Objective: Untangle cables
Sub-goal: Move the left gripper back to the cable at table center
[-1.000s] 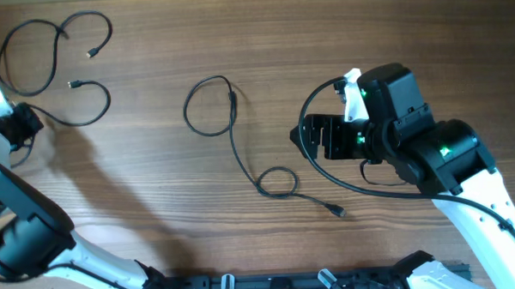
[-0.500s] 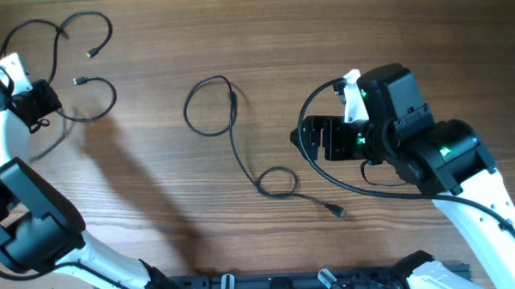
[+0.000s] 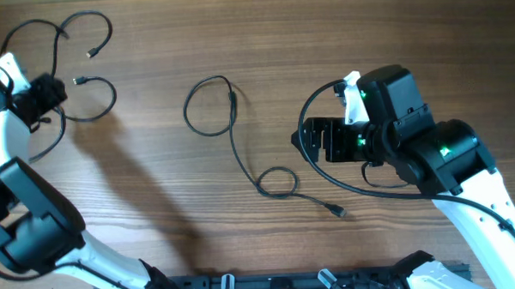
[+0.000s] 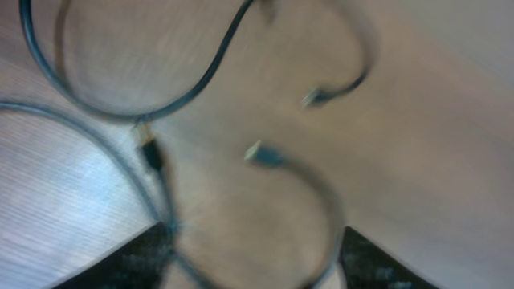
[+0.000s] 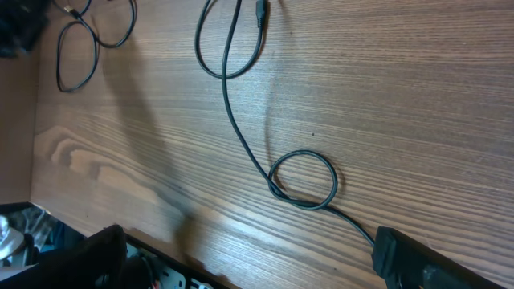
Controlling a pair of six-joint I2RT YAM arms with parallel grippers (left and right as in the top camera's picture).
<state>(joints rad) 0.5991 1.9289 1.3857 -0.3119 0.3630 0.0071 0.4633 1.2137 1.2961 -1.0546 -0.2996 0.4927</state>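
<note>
1. Overhead, far to the upper left of the knotted loop [image 3: 278,181], two cables [image 3: 110,29] lie crossed over each other on the table [image 3: 425,36].
   - The danger I see is the left gripper [image 3: 56,93] closing on two strands at once and dragging the pair tighter. In its wrist view, blurred as it is, more than one strand runs between the fingertips [image 4: 136,257].
   - The left arm reaches up from the table's near edge, wrist turned toward the plug end [image 3: 75,81].
   - Its claw stands apart and pinches nothing that I can make out.

2. The third cable [image 3: 232,132] climbs from the knotted loop to a wider ring up and to the left of it. Its other end trails down and right to a plug [image 3: 337,212].
   - A pull on either end would likely cinch the loop into a real knot. It would rather be lifted open.

3. Just right of the knotted loop and a little above it hovers the right gripper [image 3: 298,140].
   - The arm is folded back toward the lower right, claw facing left.
   - Its jaws are spread wide and empty, clear of the cable.
   - Coming down carelessly, it could shove the loop along instead of catching it.
</note>
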